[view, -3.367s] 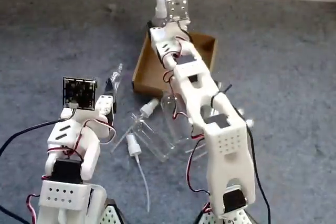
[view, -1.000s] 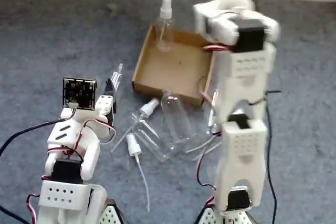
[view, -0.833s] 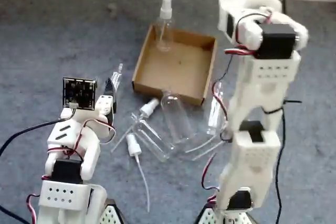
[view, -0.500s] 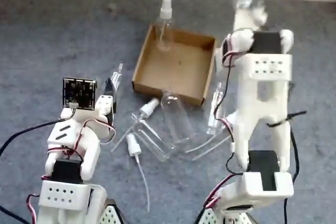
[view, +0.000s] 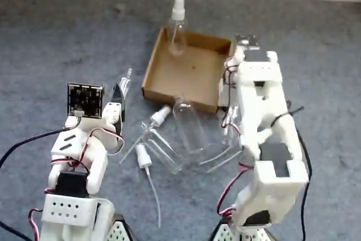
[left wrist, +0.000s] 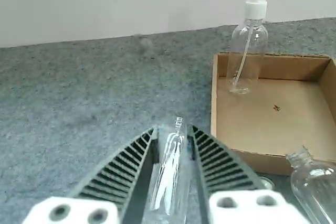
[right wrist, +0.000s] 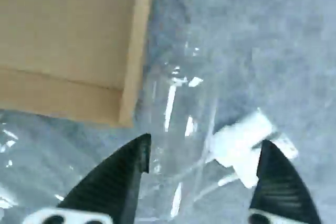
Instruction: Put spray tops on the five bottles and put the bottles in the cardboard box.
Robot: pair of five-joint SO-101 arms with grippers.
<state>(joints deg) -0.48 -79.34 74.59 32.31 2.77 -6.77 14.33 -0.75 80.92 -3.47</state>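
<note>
Now the right gripper (right wrist: 202, 174) hangs wide open, holding nothing. An uncapped bottle (right wrist: 176, 114) lies on its side right below, between the jaws. The cardboard box (right wrist: 137, 40) wall runs along one jaw's side and a loose spray top (right wrist: 244, 140) sits just beside the other. Likely step: grab that spray top. Centre on the top, keep the box-side jaw off the wall, and close gently — plastic probably slips. Left gripper (left wrist: 172, 135) is clamped on a small bottle (left wrist: 169, 182), neck poking out past the jaw tips — a capped bottle (left wrist: 248, 40) stands in the box beyond it
</note>
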